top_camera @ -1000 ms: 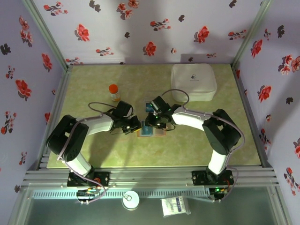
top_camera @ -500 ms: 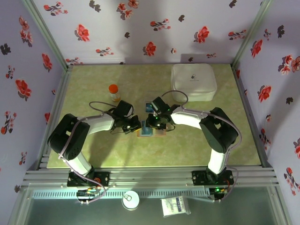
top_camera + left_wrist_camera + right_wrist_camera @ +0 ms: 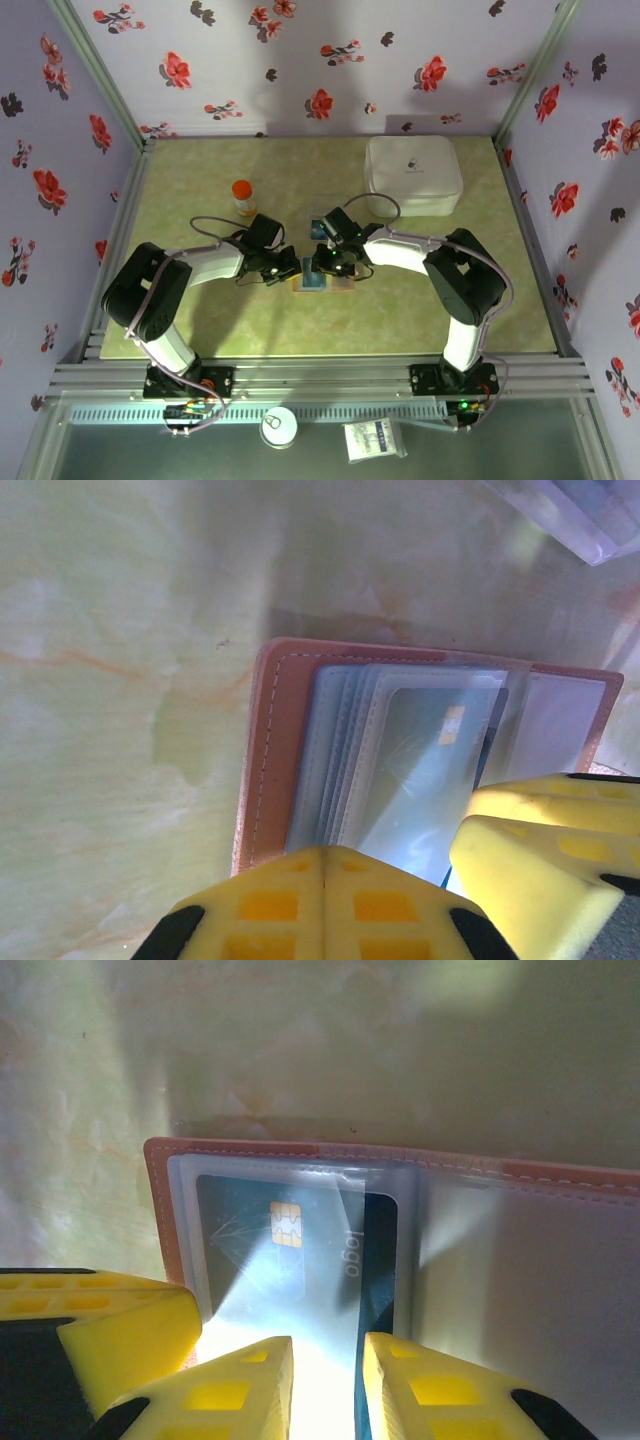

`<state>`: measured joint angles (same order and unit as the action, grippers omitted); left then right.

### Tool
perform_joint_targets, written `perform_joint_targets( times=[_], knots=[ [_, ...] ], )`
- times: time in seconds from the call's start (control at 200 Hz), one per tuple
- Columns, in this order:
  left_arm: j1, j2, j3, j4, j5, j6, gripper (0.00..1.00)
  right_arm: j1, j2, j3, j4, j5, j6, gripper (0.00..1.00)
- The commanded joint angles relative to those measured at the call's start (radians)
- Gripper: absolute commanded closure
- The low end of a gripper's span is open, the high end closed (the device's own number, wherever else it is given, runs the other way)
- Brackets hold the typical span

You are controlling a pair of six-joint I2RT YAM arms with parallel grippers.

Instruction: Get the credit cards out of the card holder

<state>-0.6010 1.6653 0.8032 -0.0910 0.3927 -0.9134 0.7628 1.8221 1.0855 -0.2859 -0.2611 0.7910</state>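
Where glare floods the right claw (image 3: 328, 1360), the credit card (image 3: 250, 1245) vanishes.

left arm (image 3: 205, 268) and right arm (image 3: 410, 250): white shells, black joints, thin dark looping cables (image 3: 205, 224). fingers (image 3: 330, 900) yellow, moulded with square recesses, black backing; possibly a green light (image 3: 322, 266) by the right wrist.

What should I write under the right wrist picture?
Right hand poised at a dark chip card in the open tan card holder.

Your top view looks down from behind; both wrist views press close on the card holder (image 3: 268, 750) before their jaws.
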Motion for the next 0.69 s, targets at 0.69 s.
perform_joint_targets(
  times=[0.69],
  knots=[
    [-0.010,-0.021,0.068,-0.067,0.000,0.020,0.98,-0.011,-0.092,-0.022,-0.062,0.059,-0.025,0.74]
  ],
)
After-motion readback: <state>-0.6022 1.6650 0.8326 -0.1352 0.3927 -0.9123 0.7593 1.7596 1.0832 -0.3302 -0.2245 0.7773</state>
